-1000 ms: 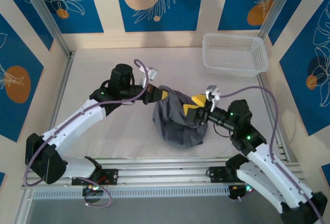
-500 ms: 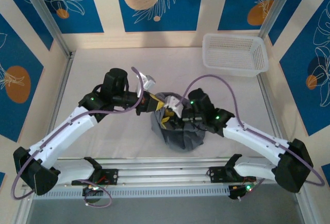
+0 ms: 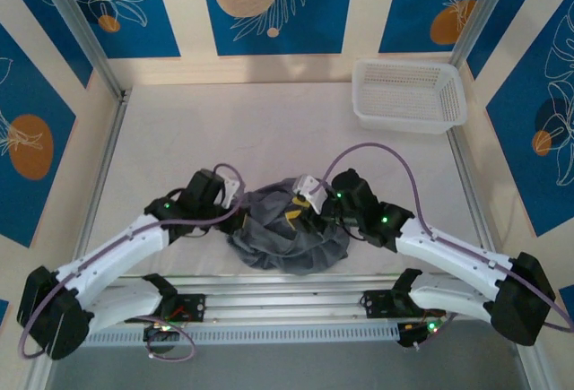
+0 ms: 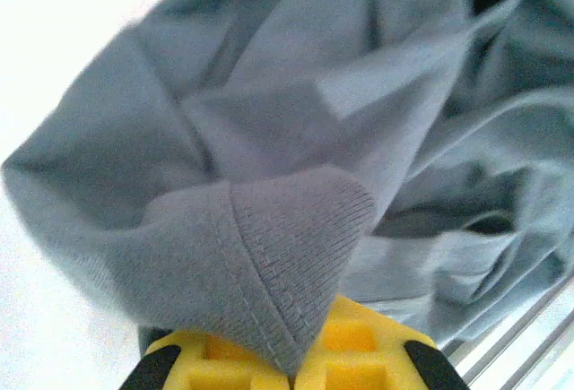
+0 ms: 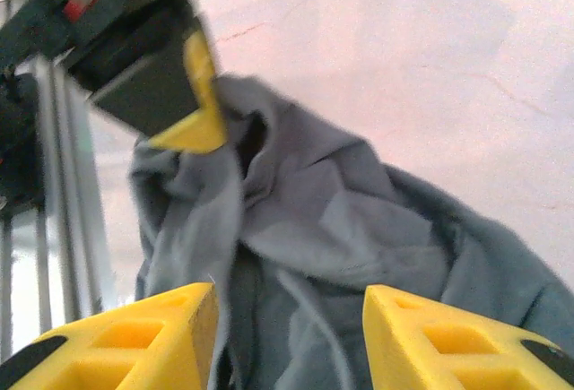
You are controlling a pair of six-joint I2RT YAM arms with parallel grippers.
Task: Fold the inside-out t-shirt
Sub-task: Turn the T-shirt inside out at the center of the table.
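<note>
Two arms reach in low from the near edge, just past the metal rail. Between them, close to that rail, the inside-out t-shirt lies in a crumpled slate-grey heap on the table, not spread out at all.

The left gripper comes at the heap from its left side. Its wrist view shows the yellow fingers pinched together on a ribbed hem of the cloth, with a fold draped over their tips.

The right gripper sits over the top of the heap. Its yellow fingers stand apart with a clear gap; the cloth lies beneath them and nothing is clamped between them that I can see.

Beyond the shirt the pale tabletop runs back to a white plastic basket in the far right corner, well apart from the shirt. Blue wall panels with leaf drawings stand behind.
</note>
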